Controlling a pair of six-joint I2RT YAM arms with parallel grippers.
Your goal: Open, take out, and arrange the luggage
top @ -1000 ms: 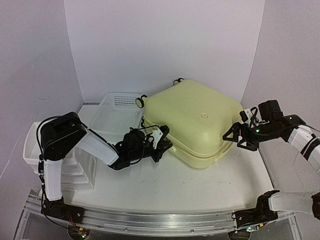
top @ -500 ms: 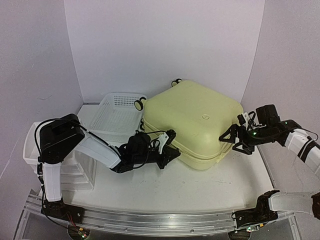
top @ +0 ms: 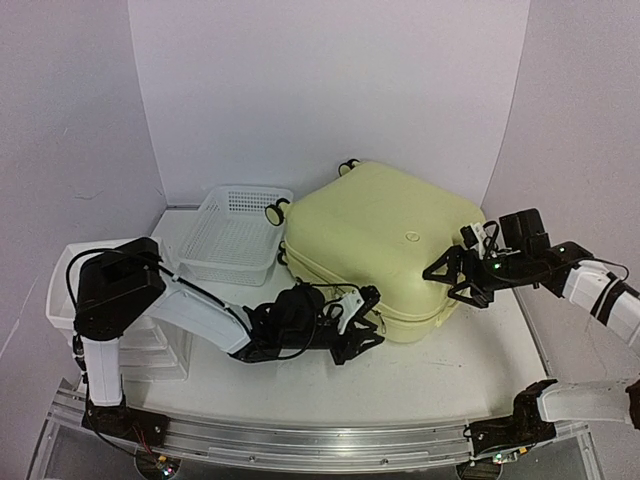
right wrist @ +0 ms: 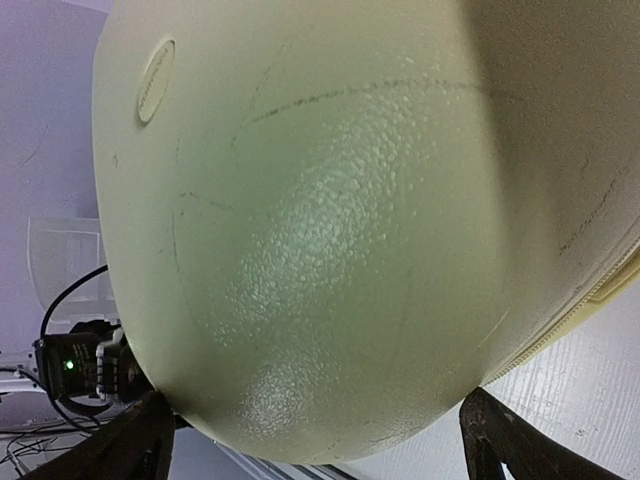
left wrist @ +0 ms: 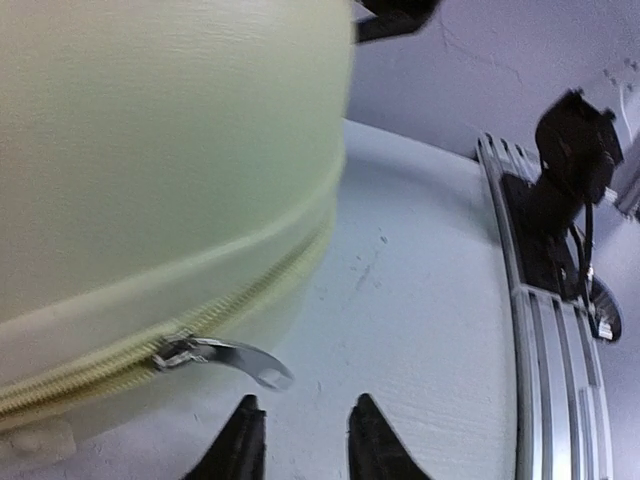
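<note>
The luggage [top: 385, 240], a large pale yellow hard-shell suitcase, lies flat on the white table with its lid down. In the left wrist view its zipper seam [left wrist: 270, 275] runs along the side, and a metal zipper pull [left wrist: 225, 356] sticks out free. My left gripper [top: 370, 325] is low at the front corner, its jaws slightly open [left wrist: 303, 430] just below the pull, holding nothing. My right gripper [top: 450, 280] stands wide open at the right corner. The shell [right wrist: 330, 230] fills the space between its fingers [right wrist: 500, 440].
A white mesh basket [top: 235, 235] sits behind and left of the suitcase. A white drawer organizer [top: 150, 335] stands at the left edge. A metal rail [top: 300, 440] runs along the near edge with the right arm's base [left wrist: 570, 165] on it. Walls close in on three sides.
My left gripper slid right along the front seam to the front corner, then let go of the zipper pull. My right gripper moved left up against the suitcase's right corner.
</note>
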